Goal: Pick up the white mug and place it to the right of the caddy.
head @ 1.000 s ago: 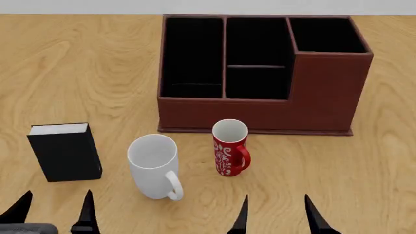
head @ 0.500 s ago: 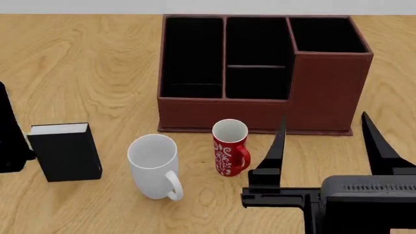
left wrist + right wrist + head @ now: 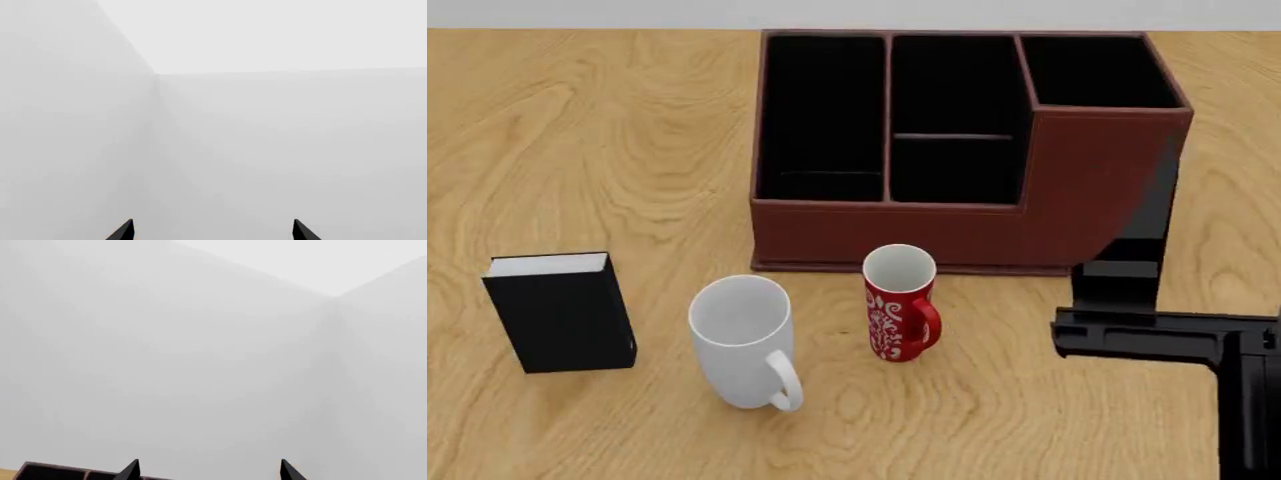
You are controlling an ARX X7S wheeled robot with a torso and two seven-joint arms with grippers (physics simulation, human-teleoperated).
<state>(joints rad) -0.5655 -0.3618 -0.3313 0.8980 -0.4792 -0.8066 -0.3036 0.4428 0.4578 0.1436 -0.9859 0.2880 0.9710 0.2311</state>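
Since half a second ago my right gripper [image 3: 1158,215] has swung toward the right edge, one finger now crossing the caddy [image 3: 961,150] at its tall end; my left arm has left the head view. My wrist views show grey walls, in the right one also the caddy's top and a bit of table, and finger tips set well apart: both pairs spread. Only the head view shows the white mug [image 3: 745,340], upright near the front edge of the surface [image 3: 601,150], beside the red mug [image 3: 898,302] and black box [image 3: 561,312]. No writing is readable.
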